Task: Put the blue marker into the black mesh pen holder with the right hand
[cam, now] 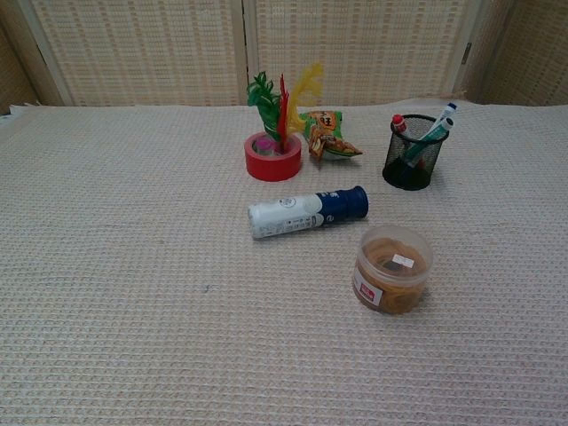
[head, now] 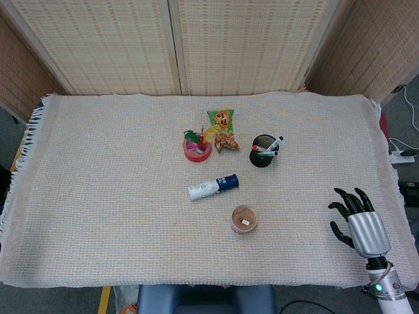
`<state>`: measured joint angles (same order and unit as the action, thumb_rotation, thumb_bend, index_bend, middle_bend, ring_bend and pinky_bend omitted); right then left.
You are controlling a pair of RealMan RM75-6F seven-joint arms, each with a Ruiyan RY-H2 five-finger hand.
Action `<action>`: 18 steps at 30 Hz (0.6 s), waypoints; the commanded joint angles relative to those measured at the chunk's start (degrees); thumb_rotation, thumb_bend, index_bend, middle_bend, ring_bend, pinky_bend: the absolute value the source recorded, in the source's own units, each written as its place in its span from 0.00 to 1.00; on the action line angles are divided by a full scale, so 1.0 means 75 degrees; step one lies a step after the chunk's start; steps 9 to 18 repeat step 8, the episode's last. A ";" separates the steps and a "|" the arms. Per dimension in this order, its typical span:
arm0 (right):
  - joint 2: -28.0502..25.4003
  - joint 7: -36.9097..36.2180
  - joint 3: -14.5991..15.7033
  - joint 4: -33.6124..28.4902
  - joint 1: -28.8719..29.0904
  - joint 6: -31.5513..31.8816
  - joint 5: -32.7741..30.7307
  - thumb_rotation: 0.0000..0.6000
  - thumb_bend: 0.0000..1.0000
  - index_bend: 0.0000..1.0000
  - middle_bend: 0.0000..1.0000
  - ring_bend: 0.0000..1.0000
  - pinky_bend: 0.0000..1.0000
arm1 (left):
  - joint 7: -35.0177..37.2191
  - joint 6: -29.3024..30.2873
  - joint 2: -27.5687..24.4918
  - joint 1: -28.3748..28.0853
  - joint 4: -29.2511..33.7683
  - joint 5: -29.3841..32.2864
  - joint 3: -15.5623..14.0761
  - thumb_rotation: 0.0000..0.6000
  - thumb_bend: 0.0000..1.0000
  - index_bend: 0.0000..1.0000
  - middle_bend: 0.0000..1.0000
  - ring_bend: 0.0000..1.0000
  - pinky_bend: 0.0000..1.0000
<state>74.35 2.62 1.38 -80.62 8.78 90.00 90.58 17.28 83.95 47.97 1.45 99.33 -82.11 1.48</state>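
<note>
The black mesh pen holder [head: 262,152] [cam: 413,153] stands upright on the cloth, right of the snack bag. The blue marker [head: 275,142] [cam: 440,117] leans inside it with its blue-capped tip poking over the right rim, next to a green pen and a red-capped one. My right hand [head: 359,222] is at the table's front right corner, far from the holder, fingers spread and holding nothing. It shows only in the head view. My left hand is in neither view.
A white and blue bottle [head: 213,186] [cam: 307,212] lies on its side mid-table. A clear tub of rubber bands [head: 243,219] [cam: 391,269] stands in front of it. A red tape roll with feathers [head: 197,148] [cam: 273,154] and a snack bag [head: 222,129] [cam: 330,133] sit at the back.
</note>
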 commanded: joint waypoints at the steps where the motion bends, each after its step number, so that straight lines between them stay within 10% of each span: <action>1: -0.0055 0.0032 -0.0059 -0.0110 -0.0036 0.0048 0.0044 1.00 0.28 0.40 0.15 0.21 0.12 | 0.0029 0.0082 -0.0018 0.0032 0.0018 -0.0044 -0.0011 1.00 0.41 0.21 0.04 0.00 0.27; 18: -0.0133 0.0111 -0.0114 -0.0214 -0.0071 -0.0064 0.0069 1.00 0.28 0.40 0.15 0.21 0.12 | -0.0030 0.0038 -0.0012 0.0023 0.0035 -0.0029 -0.0043 1.00 0.41 0.21 0.04 0.00 0.27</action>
